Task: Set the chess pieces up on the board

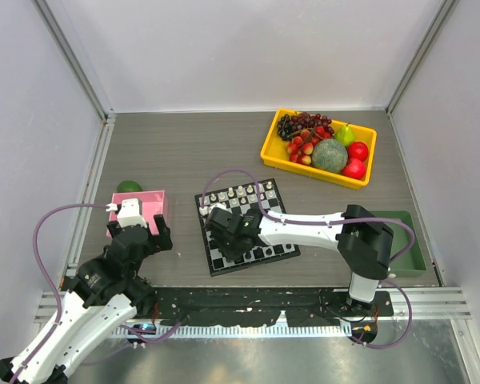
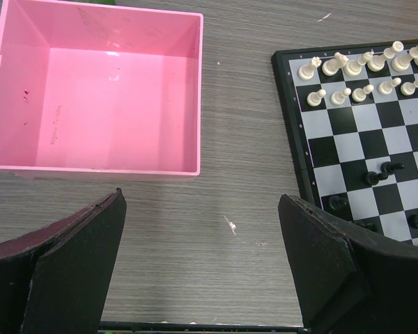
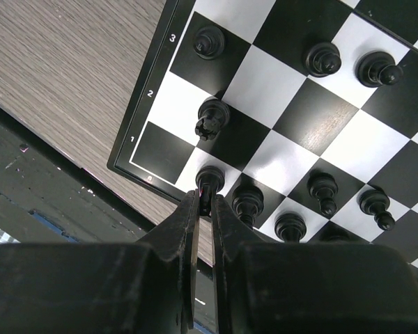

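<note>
The board (image 1: 256, 206) lies in the middle of the table, with white chess pieces (image 1: 240, 194) in two rows along its far side. In the right wrist view, my right gripper (image 3: 206, 202) is shut on a black piece (image 3: 210, 179) that stands on a white square near the board's (image 3: 265, 83) corner, by the edge. More black pieces (image 3: 323, 188) stand beside it, and a black rook (image 3: 210, 118) is one row further in. My left gripper (image 2: 202, 209) is open over bare table between the pink tray and the board (image 2: 355, 132), holding nothing. White pieces (image 2: 366, 66) show there too.
A pink tray (image 1: 140, 210) sits left of the board, with a green object (image 1: 129, 186) behind it. A yellow bin of fruit (image 1: 318, 148) stands at the back right. A green bin (image 1: 404, 240) is at the right edge. The right arm reaches across the board's near half.
</note>
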{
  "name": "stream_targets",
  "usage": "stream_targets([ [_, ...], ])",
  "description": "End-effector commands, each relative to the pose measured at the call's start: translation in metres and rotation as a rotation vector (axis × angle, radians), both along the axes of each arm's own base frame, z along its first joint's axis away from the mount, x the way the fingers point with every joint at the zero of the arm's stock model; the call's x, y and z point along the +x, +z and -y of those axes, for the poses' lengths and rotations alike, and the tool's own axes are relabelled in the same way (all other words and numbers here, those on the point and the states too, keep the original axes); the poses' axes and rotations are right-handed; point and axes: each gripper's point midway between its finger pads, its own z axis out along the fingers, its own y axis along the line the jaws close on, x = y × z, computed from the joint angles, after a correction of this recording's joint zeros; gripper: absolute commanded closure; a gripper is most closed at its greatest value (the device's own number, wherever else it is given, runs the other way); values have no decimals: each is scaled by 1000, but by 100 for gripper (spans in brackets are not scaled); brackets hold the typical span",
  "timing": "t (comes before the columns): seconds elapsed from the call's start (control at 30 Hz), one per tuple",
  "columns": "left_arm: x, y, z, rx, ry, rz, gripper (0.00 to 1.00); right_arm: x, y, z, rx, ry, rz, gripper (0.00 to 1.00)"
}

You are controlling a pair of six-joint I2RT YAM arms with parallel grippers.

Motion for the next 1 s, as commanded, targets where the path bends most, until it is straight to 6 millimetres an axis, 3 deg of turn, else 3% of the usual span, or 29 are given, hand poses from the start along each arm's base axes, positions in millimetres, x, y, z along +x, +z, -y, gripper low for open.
stream_targets([
  [0.0, 5, 9, 0, -17, 13, 45, 1, -1, 8, -11, 39, 15, 15, 91],
  [0.3, 6, 10, 1, -17, 11, 46, 1, -5, 8, -11, 36, 29, 9, 87],
  [0.47, 6, 9, 1, -20, 12, 46, 1, -4, 17, -15, 52, 37, 15, 77],
  [0.73, 5, 10, 0, -18, 12, 49, 1, 12, 51, -26, 104, 21, 104, 63],
  [0.97, 5, 9, 0, -17, 12, 47, 1, 31, 45, -33, 80, 6, 130, 60],
])
